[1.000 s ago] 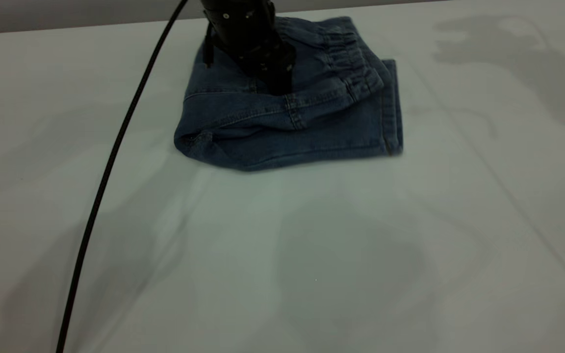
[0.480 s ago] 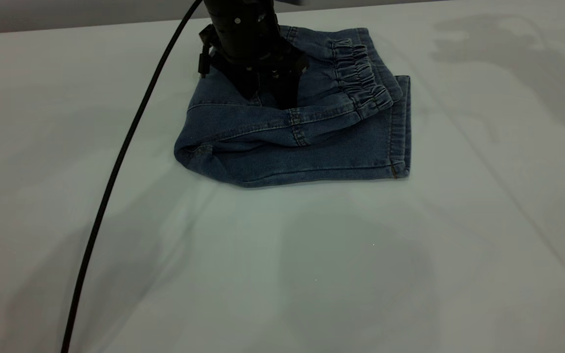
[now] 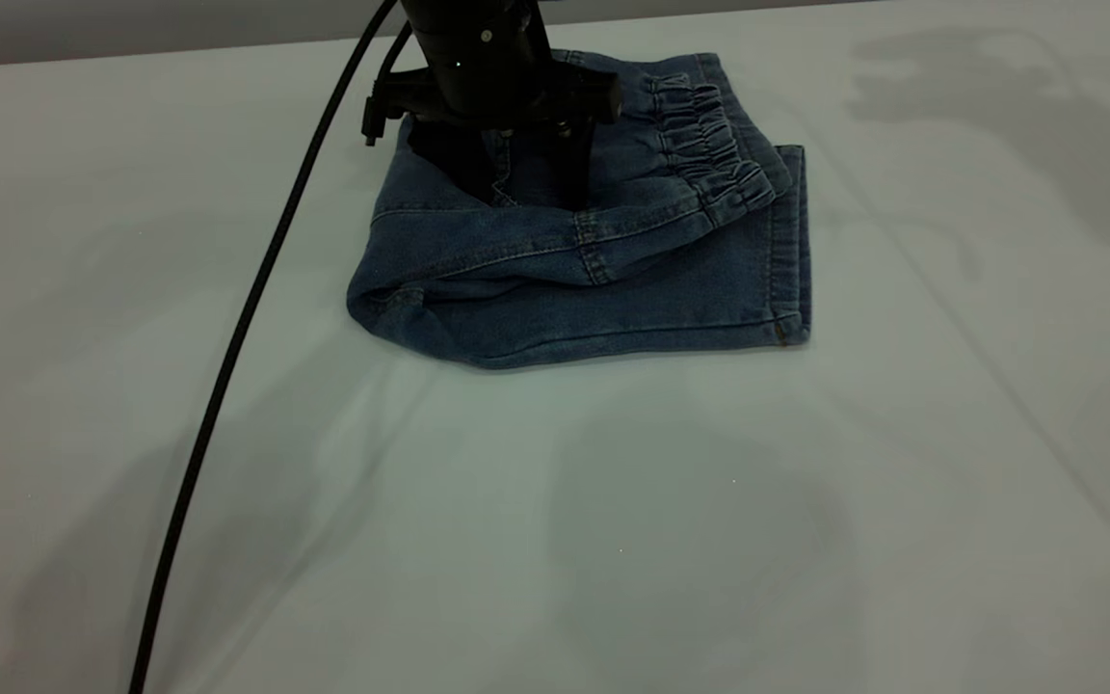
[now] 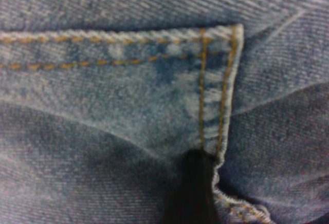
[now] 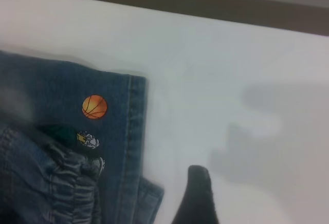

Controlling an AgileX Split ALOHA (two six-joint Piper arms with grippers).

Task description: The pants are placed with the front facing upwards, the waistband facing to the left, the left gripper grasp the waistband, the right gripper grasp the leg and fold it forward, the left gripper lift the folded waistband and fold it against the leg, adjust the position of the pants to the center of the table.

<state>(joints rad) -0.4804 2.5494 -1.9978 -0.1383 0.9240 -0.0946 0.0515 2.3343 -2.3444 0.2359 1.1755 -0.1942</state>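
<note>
The blue denim pants (image 3: 584, 260) lie folded into a rough square on the far middle of the white table (image 3: 613, 540). The ruffled waistband (image 3: 714, 145) rests on top, toward the right, over the leg hem. My left gripper (image 3: 516, 188) stands over the fold's far left part, open, its dark fingers (image 3: 463, 169) spread on the denim. The left wrist view is filled with denim and tan stitching (image 4: 203, 90). In the right wrist view, the pants (image 5: 56, 106) show a basketball print, and my right gripper (image 5: 198, 198) hovers over bare table beside the hem.
A black cable (image 3: 227, 366) hangs from the left arm and runs across the table's left side to the near edge. Arm shadows fall on the cloth-like tabletop at the far right. The table's far edge meets a dark strip (image 5: 205, 5).
The pants slid a little toward the near right and then stopped. The left gripper's fingers spread apart and its body rose slightly off the denim.
</note>
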